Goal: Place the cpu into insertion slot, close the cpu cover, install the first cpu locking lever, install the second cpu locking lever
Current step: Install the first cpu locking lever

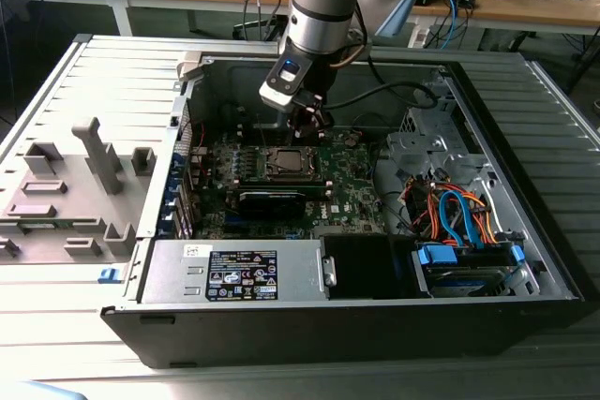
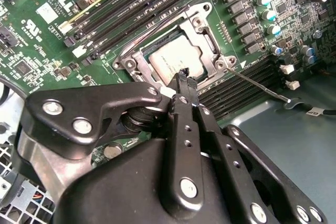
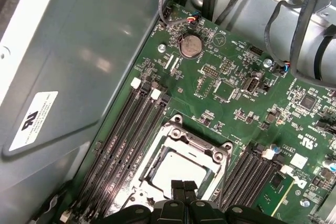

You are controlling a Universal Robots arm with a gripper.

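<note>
One tool (image 2: 183,75), its tips pressed together and empty, hangs just above the cpu (image 2: 175,57), which lies framed by the cpu cover (image 2: 211,34).

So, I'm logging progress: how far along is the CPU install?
Done: the cpu sits in the insertion slot, and the cpu cover looks down around it. In hand: the shut end effector hangs at the cover's edge. Left: one thin locking lever sticks out sideways, apparently unlatched.
</note>
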